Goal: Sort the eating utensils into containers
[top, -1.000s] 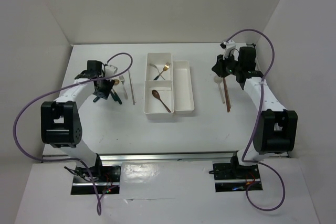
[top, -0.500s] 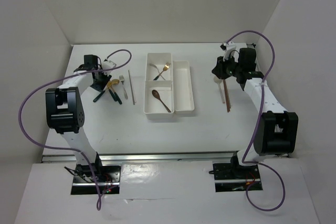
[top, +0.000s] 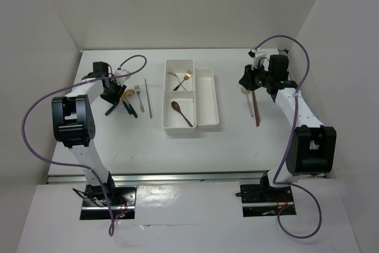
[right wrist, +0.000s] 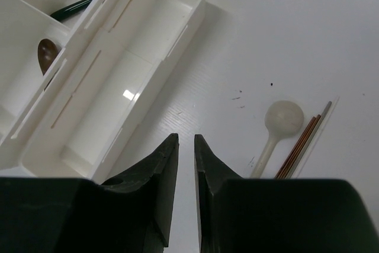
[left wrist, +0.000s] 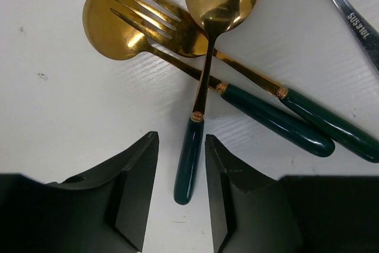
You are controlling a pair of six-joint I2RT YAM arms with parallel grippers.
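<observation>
Against a second ago: left arm point(top: 74, 119) with its elbow moved toward the far edge of the table point(top: 118, 140); left pincer point(left wrist: 180, 140) a touch farther from the near edge and a little narrower. Right arm and all utensils as before.

Now half-open, astride the handle end of a green-handled gold spoon point(left wrist: 198, 93), with white table showing on both sides of the handle, so no grip. Lies near the table's left edge, long axis in line with the pincer, bowl pointing away from it, handle tip between the fingers point(left wrist: 139, 188). Crosses over a green-handled fork point(left wrist: 148, 19) and a second gold spoon point(left wrist: 109, 25), their handles slanting off to one side. Just beside the pile, toward mid-table: a silver fork point(top: 137, 91) and a thin silver stick point(top: 148, 99) running far-to-near.

Mid-table: wide tray point(top: 166, 105) with narrow tray point(top: 207, 99) touching its right wall, both lengthwise far-to-near. Far compartment: another gold fork point(top: 187, 77) crossed with a silver utensil point(top: 173, 76). Near compartment: wooden spoon point(top: 182, 114), bowl toward the far-left, handle toward the near-right.

Right pincer point(right wrist: 185, 139) down to a narrow slit, gripping nothing, hovering between the narrow tray and a white spoon point(right wrist: 283, 117) lying beside brown chopsticks point(right wrist: 299, 146) near the right edge.
</observation>
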